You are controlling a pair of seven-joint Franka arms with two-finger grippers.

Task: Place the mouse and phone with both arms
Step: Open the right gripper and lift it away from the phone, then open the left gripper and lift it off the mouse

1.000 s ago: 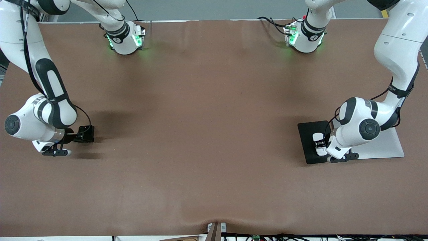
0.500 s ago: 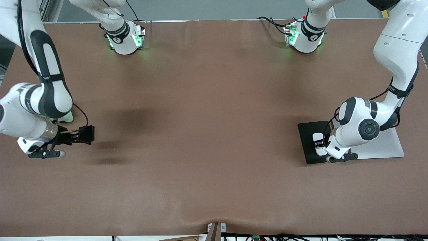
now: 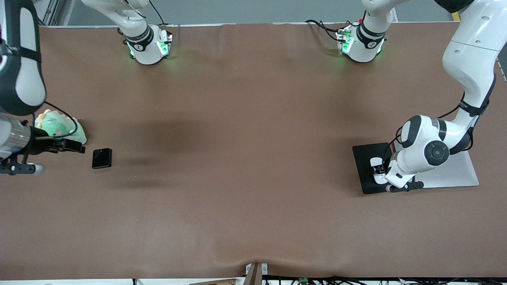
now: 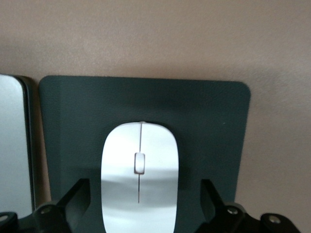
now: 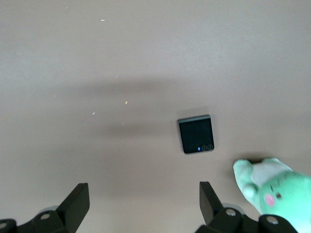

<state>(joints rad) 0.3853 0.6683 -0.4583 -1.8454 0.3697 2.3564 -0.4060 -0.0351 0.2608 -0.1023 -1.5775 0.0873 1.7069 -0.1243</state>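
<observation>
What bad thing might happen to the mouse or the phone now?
The small white oval mouse lies on the dark grey pad between the open left gripper's fingers; lifting crookedly might nudge it. The open right gripper hangs above the small black glossy phone, near a green plush toy, so its trailing cable might snag the toy.

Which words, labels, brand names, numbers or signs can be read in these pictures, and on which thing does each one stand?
No text can be read.
Phone: small marks along one edge, one of them blue, too small to read.
Arm bases: a small round dark sign on each black band, too small to read.
Mouse, dark pad, green plush toy: no writing shows.
</observation>
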